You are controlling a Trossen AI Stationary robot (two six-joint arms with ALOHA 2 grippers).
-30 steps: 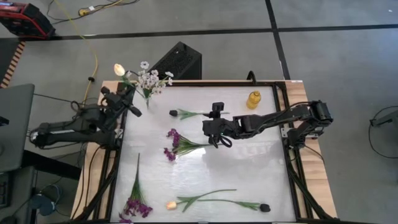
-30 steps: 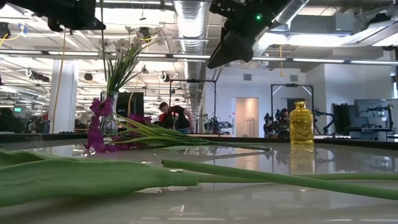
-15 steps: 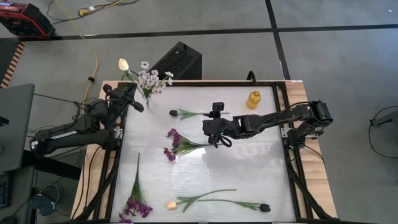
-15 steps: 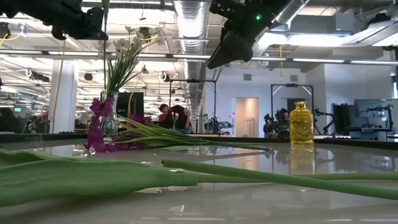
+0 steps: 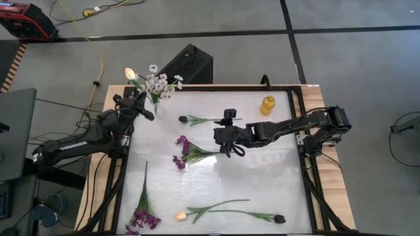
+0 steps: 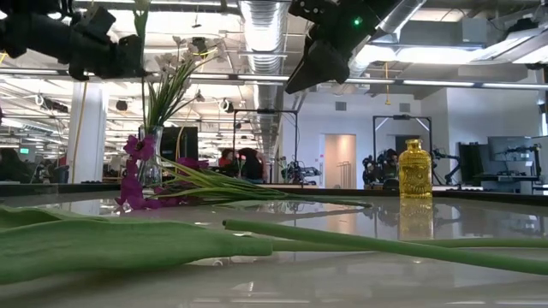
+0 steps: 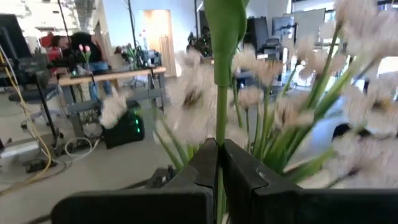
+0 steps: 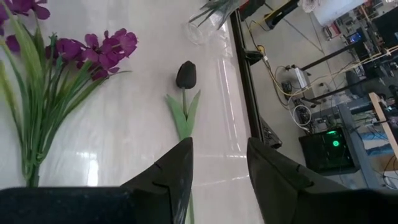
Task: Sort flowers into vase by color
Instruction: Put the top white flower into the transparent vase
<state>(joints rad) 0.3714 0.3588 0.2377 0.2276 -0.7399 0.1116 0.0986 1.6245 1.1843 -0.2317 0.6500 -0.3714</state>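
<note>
High view: the left tool hangs over the desk's far left corner by the white flowers, clamped on a cream-white tulip.

Left wrist view: fingers pinch its stem.

Right wrist view: the right tool gapes empty above a dark tulip.

left gripper, tulip carried nearer vase

Open tabletop beyond purple sprigs
</note>
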